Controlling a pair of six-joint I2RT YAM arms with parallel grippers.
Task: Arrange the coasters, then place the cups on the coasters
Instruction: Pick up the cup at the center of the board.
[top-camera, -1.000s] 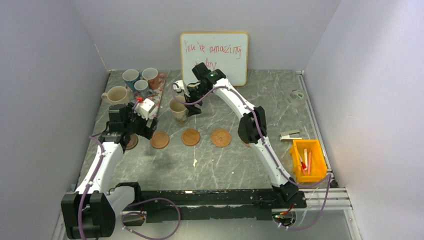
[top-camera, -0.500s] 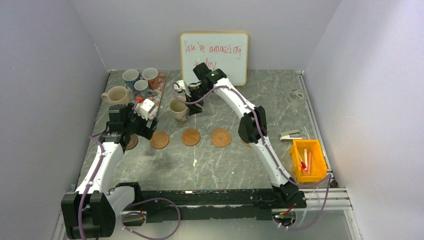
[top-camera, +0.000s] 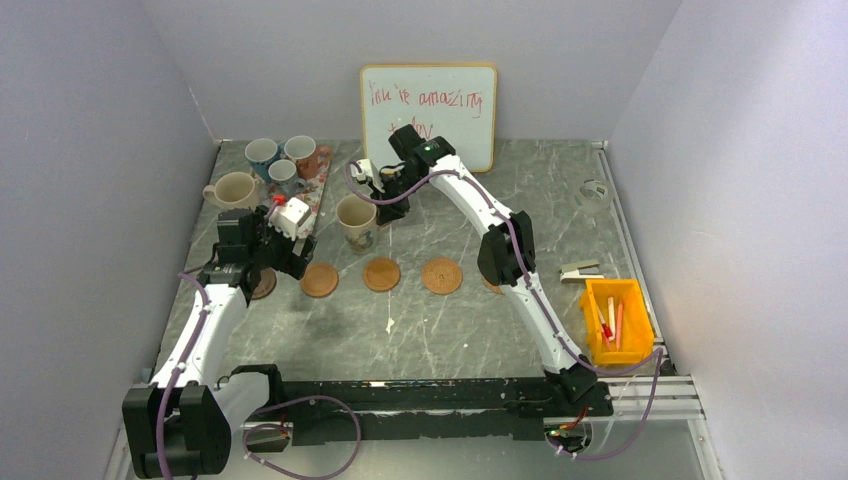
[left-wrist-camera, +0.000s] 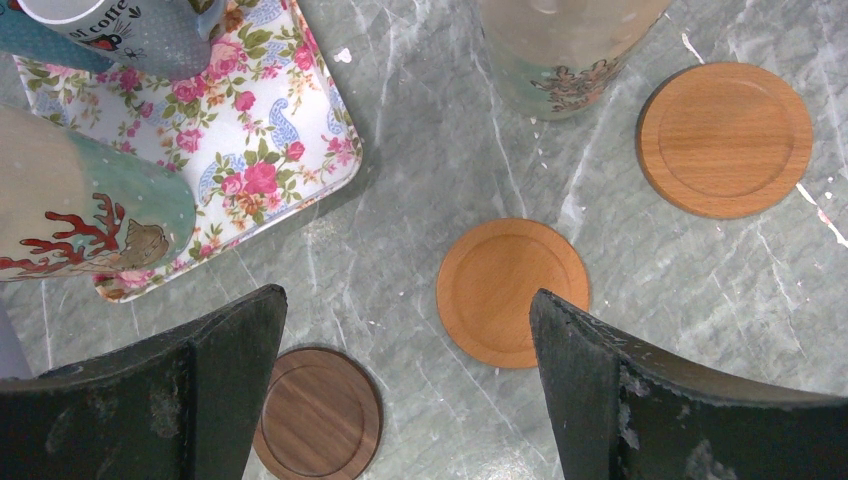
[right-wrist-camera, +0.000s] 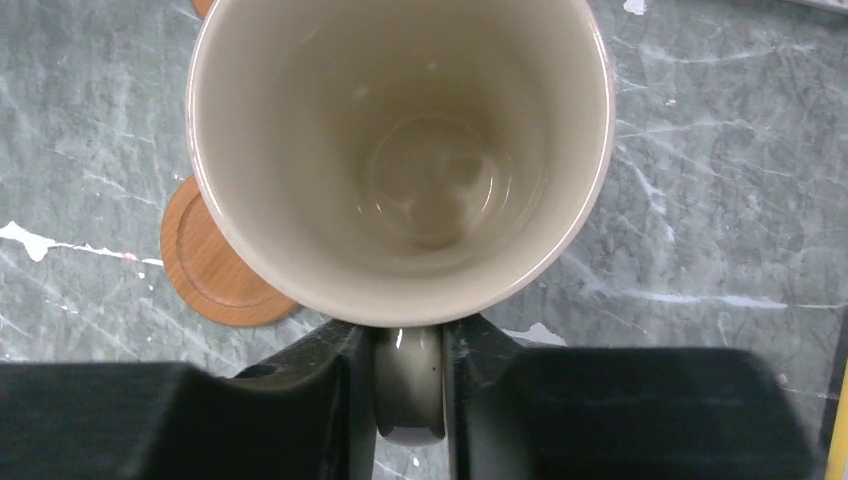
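Note:
My right gripper (top-camera: 386, 198) is shut on the handle (right-wrist-camera: 408, 385) of a cream cup (top-camera: 356, 220), whose empty inside (right-wrist-camera: 400, 150) fills the right wrist view. Three tan coasters (top-camera: 320, 280) (top-camera: 381, 274) (top-camera: 441, 275) lie in a row. A further one (top-camera: 491, 286) shows only as an edge behind the right arm. The dark brown coaster (left-wrist-camera: 317, 425) lies at the row's left end, under my open left gripper (left-wrist-camera: 405, 390), which hovers over it and a tan coaster (left-wrist-camera: 512, 292). Four cups (top-camera: 262, 153) (top-camera: 302, 155) (top-camera: 282, 175) stand on the floral tray (left-wrist-camera: 290, 150), one of them cream.
A whiteboard (top-camera: 428, 103) leans on the back wall behind the right arm. A yellow bin (top-camera: 617, 320) of pens stands at the right edge, with a small metal clip (top-camera: 580, 270) and a clear round object (top-camera: 595, 192) further back.
The right gripper's jaws have closed onto the cream cup's handle. The cup has barely shifted. The left arm has not moved.

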